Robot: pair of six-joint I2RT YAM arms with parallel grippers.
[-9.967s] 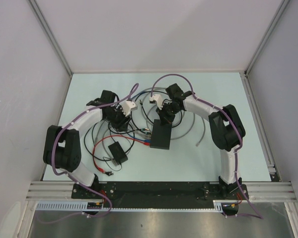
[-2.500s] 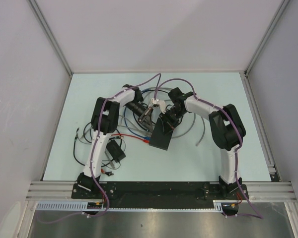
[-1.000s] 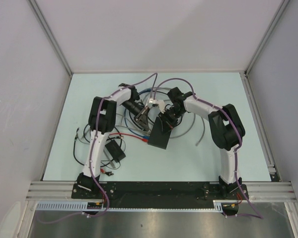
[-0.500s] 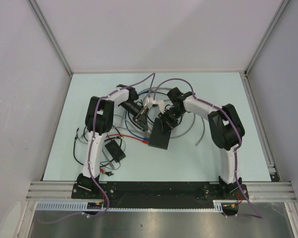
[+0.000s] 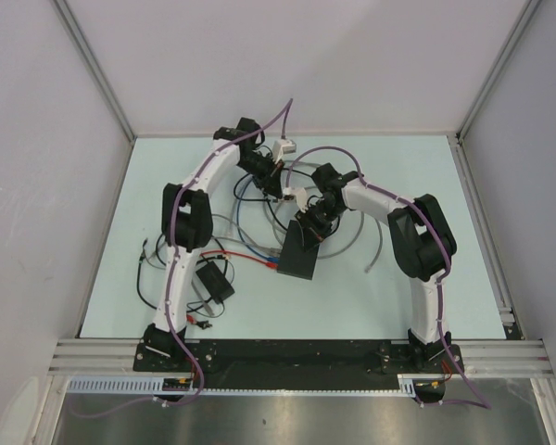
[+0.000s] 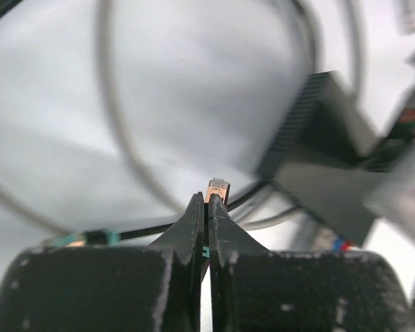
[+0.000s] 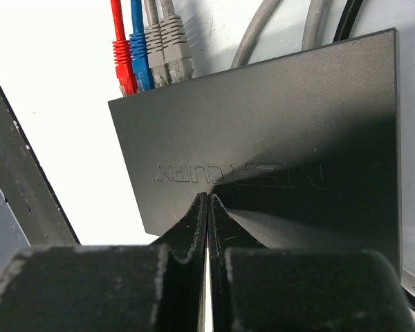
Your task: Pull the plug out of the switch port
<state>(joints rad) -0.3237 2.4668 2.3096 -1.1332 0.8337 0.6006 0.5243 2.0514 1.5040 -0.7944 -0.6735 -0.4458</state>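
Left wrist view: we see the left jaws closed almost all the way, pinching a clear plug (image 6: 218, 187) with copper contacts. Only its tip pokes out above the fingertips. The plug hangs in the air, well apart from the dark grey switch box (image 6: 323, 160), which is blurred at right. A black cable (image 6: 152, 230) with a teal tag (image 6: 97, 238) runs off left just below the jaws; we cannot tell whether it belongs to that plug. A grey cable loop (image 6: 109, 111) smears across the pale bench (image 6: 194, 83) behind.

Right wrist view: we see the right jaws fully shut with nothing between them, tips pressed on the flat top of the switch box, right at the embossed lettering (image 7: 238, 174). The switch port (image 7: 149, 90) is on the box edge farthest from this camera, at its left end. Four plugs sit in it side by side: a red plug (image 7: 122, 66), a blue plug (image 7: 140, 63) and two grey plugs (image 7: 167, 52).

Top view: we see the left arm (image 5: 204, 181) stretched toward the far side of the bench, its jaws beyond the switch box and apart from it. The right arm (image 5: 380, 199) bends inward, its jaws on the box's far end. The box lies mid-bench, with red and blue cables meeting it at its near-left corner. A smaller black box (image 5: 215, 281) with thin wires sits near the left arm.
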